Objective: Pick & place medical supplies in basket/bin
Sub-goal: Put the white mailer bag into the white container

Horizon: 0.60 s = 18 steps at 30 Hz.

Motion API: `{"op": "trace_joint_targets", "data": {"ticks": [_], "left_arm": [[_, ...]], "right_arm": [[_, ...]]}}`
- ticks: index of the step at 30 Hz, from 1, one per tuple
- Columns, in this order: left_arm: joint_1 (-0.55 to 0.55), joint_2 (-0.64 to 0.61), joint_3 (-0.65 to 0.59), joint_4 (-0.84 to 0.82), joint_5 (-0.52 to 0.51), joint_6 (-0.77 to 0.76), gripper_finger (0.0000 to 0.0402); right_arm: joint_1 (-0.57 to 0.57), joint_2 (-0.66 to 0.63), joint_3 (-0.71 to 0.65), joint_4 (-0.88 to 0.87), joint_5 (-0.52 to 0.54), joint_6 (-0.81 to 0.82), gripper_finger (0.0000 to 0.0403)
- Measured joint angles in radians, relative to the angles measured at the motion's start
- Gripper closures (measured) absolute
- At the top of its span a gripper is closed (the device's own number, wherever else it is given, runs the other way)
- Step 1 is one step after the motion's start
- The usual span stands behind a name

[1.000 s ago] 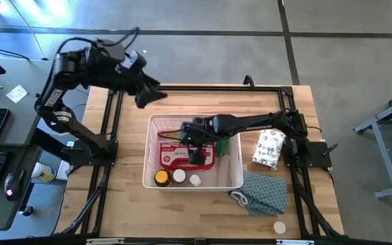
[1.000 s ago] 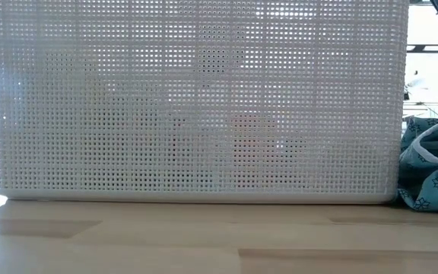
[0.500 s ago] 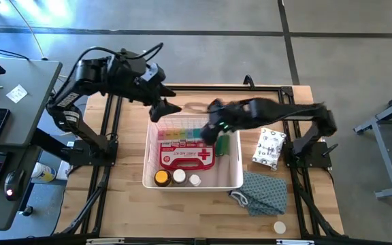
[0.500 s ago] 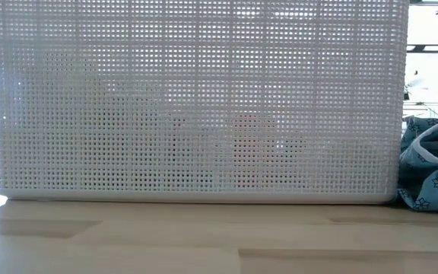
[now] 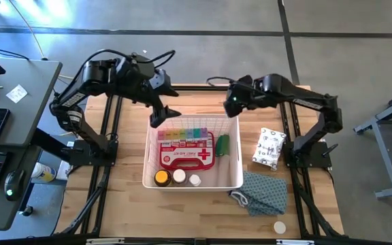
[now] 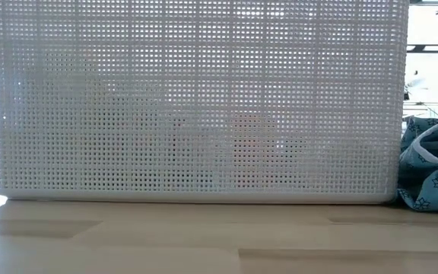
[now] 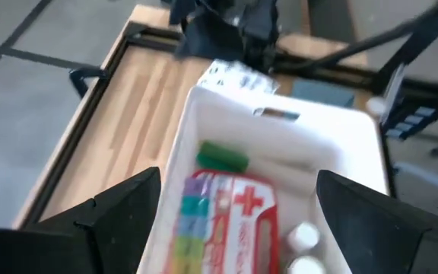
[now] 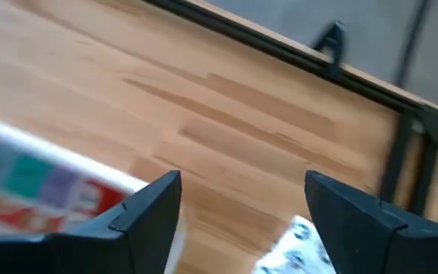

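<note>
Since a moment ago, the right arm has drawn up out of the large white lattice-mesh plastic basket (image 5: 193,182). Left gripper (image 5: 162,116) hangs above the basket's far-left corner, jaws spread, empty. Mid-table, the basket holds the flat red first-aid case (image 5: 186,155), rainbow pill organiser (image 5: 182,133), green roll (image 5: 222,143) and small bottles (image 5: 177,177). Right gripper (image 5: 231,104) hovers over the table's far edge — jaws apart, empty. Near the right edge lies a white patterned packet (image 5: 268,148) — probably light and soft; best pinched across its narrow sides.
</note>
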Motion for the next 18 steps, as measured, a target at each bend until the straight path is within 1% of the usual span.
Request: {"op": "trace_joint_targets", "data": {"ticks": [2,5,10,13,18], "left_arm": [[0.033,-0.008,0.0,-0.034,0.0,0.038,0.0016],[0.077,-0.017,0.001,-0.064,-0.011,0.075,0.0016],[0.145,-0.032,0.0,-0.074,0.0,0.108,0.0016],[0.175,-0.039,0.001,-0.075,0.017,0.126,0.0016],[0.216,-0.036,0.0,-0.115,0.106,0.183,0.0016]], "right_arm": [[-0.044,-0.002,-0.01,-0.008,-0.024,-0.003,0.0133],[-0.107,-0.025,-0.074,0.0,-0.095,-0.004,0.0133],[-0.168,-0.079,-0.268,0.023,-0.228,0.031,0.0133],[-0.17,-0.146,-0.4,0.064,-0.274,0.098,0.0133],[-0.155,-0.286,-0.627,0.152,-0.298,0.276,0.0133]]}}
